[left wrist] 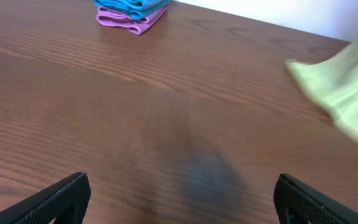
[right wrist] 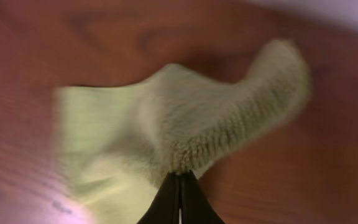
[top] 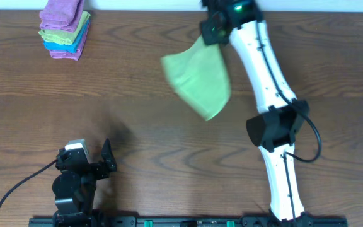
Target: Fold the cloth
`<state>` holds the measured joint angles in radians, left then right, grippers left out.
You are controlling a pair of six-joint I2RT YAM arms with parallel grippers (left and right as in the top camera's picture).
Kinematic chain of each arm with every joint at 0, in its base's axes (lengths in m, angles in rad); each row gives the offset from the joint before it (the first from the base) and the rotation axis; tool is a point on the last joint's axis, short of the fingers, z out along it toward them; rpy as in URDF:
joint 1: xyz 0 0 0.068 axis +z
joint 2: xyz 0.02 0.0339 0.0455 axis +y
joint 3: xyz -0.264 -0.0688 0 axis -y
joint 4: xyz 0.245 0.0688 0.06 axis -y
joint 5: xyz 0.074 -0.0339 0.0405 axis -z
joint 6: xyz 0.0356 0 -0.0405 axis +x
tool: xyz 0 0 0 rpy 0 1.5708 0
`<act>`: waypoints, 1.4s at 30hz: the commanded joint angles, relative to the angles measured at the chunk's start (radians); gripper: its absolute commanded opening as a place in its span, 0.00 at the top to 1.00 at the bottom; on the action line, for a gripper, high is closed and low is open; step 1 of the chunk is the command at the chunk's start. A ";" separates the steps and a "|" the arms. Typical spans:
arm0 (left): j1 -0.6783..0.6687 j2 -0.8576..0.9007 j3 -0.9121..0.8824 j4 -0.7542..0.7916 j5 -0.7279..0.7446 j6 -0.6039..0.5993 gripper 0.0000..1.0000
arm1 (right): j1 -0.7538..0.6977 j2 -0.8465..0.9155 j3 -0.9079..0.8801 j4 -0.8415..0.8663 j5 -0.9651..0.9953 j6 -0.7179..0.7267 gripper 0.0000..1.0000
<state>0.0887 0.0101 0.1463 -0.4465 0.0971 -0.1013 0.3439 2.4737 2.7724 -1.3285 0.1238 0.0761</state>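
Note:
The lime-green cloth (top: 198, 81) hangs from my right gripper (top: 210, 34) above the far middle of the table. The right gripper (right wrist: 180, 176) is shut on an edge of the cloth (right wrist: 166, 127), which drapes away below it, blurred. The cloth also shows at the right edge of the left wrist view (left wrist: 347, 87). My left gripper (top: 96, 161) rests near the front left, open and empty, its fingers (left wrist: 179, 199) wide apart over bare wood. No white tag shows.
A stack of folded purple, green and blue cloths (top: 65, 28) sits at the far left corner; it also shows in the left wrist view (left wrist: 132, 12). The wooden table (top: 137, 132) spans the view. A black cable runs by the left arm base.

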 commanded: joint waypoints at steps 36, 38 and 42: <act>-0.004 -0.006 -0.017 -0.007 -0.011 -0.003 0.05 | 0.132 -0.022 -0.479 0.269 -0.505 -0.073 0.36; -0.004 -0.006 -0.017 -0.007 -0.011 -0.003 0.05 | 0.138 -0.003 -0.479 0.307 -0.505 -0.052 0.36; -0.004 -0.006 -0.017 -0.007 -0.011 -0.003 0.05 | 0.132 0.038 -0.479 0.340 -0.505 0.004 0.36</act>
<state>0.0887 0.0101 0.1463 -0.4465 0.0971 -0.1017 0.4789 2.4550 2.2971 -0.9939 -0.3450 0.0166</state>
